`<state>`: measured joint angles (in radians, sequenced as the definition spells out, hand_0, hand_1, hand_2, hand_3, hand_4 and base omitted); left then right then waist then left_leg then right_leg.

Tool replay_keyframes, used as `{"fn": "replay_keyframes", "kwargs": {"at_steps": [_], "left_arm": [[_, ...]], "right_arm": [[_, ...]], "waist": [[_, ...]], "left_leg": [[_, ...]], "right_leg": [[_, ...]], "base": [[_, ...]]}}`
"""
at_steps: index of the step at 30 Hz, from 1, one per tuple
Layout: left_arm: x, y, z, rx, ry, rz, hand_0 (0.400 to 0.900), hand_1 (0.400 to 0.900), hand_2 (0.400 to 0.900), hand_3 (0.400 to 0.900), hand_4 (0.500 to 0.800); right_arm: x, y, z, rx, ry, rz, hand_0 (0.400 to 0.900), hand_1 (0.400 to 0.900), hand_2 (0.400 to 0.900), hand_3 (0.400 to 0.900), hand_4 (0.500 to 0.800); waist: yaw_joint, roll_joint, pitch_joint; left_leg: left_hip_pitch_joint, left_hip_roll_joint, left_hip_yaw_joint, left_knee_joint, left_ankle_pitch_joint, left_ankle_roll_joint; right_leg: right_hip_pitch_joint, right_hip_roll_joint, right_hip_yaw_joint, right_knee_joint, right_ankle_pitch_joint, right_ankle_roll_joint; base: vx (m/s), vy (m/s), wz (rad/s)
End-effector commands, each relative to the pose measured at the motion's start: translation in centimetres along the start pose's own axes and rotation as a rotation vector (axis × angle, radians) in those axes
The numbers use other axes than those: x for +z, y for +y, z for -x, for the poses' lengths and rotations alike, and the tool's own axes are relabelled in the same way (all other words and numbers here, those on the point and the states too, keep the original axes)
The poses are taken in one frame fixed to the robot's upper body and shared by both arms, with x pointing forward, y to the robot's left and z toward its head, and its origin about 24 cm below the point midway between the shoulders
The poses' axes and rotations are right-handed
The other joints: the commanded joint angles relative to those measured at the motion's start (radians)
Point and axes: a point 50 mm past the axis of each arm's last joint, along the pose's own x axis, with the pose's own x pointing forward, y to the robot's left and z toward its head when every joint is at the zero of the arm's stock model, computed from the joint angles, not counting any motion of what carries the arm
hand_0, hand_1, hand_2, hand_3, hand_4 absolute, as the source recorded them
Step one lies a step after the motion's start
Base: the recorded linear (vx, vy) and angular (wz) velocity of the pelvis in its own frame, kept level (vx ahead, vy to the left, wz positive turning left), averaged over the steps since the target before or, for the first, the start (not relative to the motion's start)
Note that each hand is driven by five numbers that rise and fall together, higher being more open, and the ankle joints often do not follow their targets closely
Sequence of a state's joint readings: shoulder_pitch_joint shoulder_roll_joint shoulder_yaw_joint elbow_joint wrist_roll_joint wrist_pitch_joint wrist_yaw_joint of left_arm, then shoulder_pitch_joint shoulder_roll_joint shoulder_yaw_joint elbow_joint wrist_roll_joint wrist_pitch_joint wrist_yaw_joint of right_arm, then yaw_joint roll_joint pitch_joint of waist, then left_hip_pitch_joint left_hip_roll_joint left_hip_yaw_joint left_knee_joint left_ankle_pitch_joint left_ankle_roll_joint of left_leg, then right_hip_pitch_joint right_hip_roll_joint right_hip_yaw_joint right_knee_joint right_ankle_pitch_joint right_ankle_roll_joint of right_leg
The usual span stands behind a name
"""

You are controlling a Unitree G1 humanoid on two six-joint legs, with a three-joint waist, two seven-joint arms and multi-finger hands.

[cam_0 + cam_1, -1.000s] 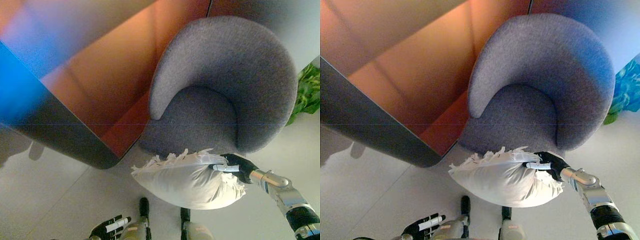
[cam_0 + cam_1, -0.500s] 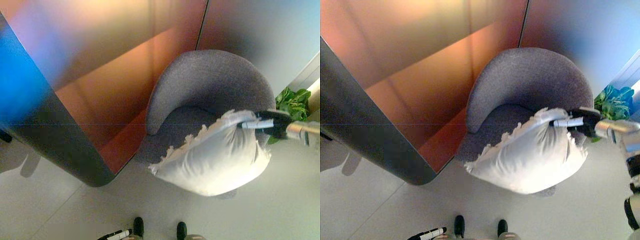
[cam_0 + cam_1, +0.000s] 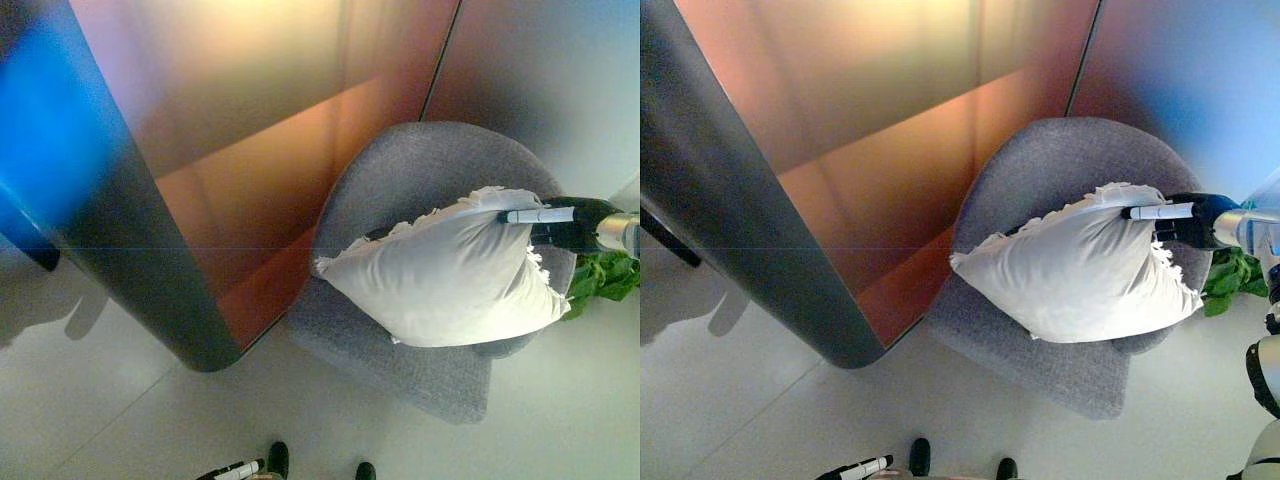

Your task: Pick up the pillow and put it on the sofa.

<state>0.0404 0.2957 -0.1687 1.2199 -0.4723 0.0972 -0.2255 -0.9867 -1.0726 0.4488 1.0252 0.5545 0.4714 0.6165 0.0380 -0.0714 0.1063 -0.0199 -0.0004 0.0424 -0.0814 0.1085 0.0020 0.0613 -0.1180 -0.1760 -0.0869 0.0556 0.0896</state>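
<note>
A white pillow [image 3: 450, 275] with a frilled edge hangs over the seat of a round grey armchair [image 3: 420, 180]. My right hand [image 3: 562, 221] comes in from the right and is shut on the pillow's upper right corner. The pillow covers the back part of the seat and its lower edge stops well short of the chair's front rim. Whether it rests on the seat or hangs just above it I cannot tell. My left hand [image 3: 232, 469] shows only at the bottom edge, low and away from the chair, with straight fingers.
A reddish-brown wall panel [image 3: 260, 170] with a rounded dark corner post [image 3: 150, 270] stands left of the chair. A green plant [image 3: 600, 280] sits behind the chair at the right. Pale floor [image 3: 150, 420] lies in front.
My right hand has lifted the pillow from the floor in front of the chair up and over the seat. The camera view has risen and shifted as well.
</note>
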Motion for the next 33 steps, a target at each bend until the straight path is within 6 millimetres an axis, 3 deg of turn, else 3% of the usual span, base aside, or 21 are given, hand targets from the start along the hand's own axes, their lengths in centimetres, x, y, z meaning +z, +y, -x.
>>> {"fn": "replay_keyframes", "kwargs": {"at_steps": [1, 2, 19, 33], "left_arm": [[-3.4, 2.6, 1.0, 0.093, 0.159, -0.088, 0.9, 0.9, 0.9, 0.9, 0.8], [-3.4, 2.6, 1.0, 0.093, 0.157, -0.088, 0.9, 0.9, 0.9, 0.9, 0.8], [-2.9, 2.3, 0.9, 0.072, 0.113, -0.098, 0.9, 0.9, 0.9, 0.9, 0.8], [-3.0, 3.0, 1.1, 0.079, 0.121, -0.103, 0.9, 0.9, 0.9, 0.9, 0.8]], "right_arm": [[8.4, -1.1, 3.6, -0.077, -0.294, -0.052, 0.4, 0.4, 0.4, 0.4, 0.5], [7.9, -1.5, 3.4, -0.126, -0.266, -0.07, 0.9, 0.9, 0.9, 0.9, 0.8], [5.7, -5.1, 5.6, -0.352, -0.152, -0.128, 0.9, 0.9, 0.9, 0.9, 0.8], [3.7, -6.3, 6.3, -0.363, -0.101, -0.149, 0.9, 0.9, 0.9, 0.9, 0.8]], "waist": [[0.038, -0.036, -0.055], [0.042, -0.034, -0.052], [0.057, -0.03, -0.03], [0.051, -0.029, -0.036]], "left_leg": [[0.085, -0.024, 0.061, 0.003, -0.154, -0.047], [0.083, -0.025, 0.058, 0.003, -0.153, -0.047], [0.068, -0.027, 0.04, -0.003, -0.154, -0.048], [0.072, -0.022, 0.049, -0.004, -0.158, -0.051]], "right_leg": [[-0.002, 0.046, -0.023, 0.012, -0.034, 0.012], [-0.004, 0.046, -0.024, 0.012, -0.035, 0.012], [-0.014, 0.045, -0.031, 0.006, -0.039, 0.009], [-0.011, 0.044, -0.027, 0.003, -0.042, 0.011]], "base": [[0.0, 0.0, 0.12], [-0.01, 0.002, 0.09], [-0.01, 0.001, 0.04], [0.0, 0.0, 0.0]]}}
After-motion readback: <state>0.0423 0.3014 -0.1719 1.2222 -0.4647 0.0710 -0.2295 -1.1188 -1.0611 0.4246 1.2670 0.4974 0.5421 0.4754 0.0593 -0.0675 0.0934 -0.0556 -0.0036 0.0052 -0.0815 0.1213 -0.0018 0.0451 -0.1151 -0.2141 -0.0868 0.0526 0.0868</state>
